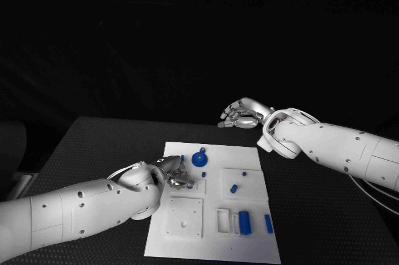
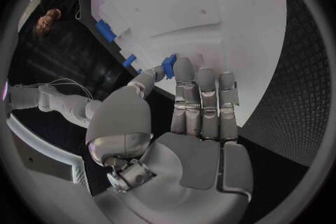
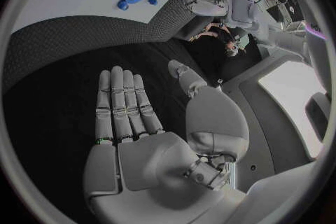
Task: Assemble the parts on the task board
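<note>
Black table (image 1: 100,144) under dark surroundings carries the white task board (image 1: 249,242), a plate lying flat at its middle. On the board we see several blue parts: a round disc-shaped part (image 1: 199,159) near the far edge, a small peg (image 1: 233,189) further in, and a cylinder lying near the close edge. Our left hand (image 1: 170,174) is low over the board's left side, pinching a small blue part (image 2: 168,63) between thumb and fingertip. We judge the step in hand to be carrying this part to its seat; the next move calls for aligning it over a recess and pressing it in. Our right hand (image 1: 243,114) hovers beyond the board's far edge, fingers slightly bent and side by side, holding nothing
</note>
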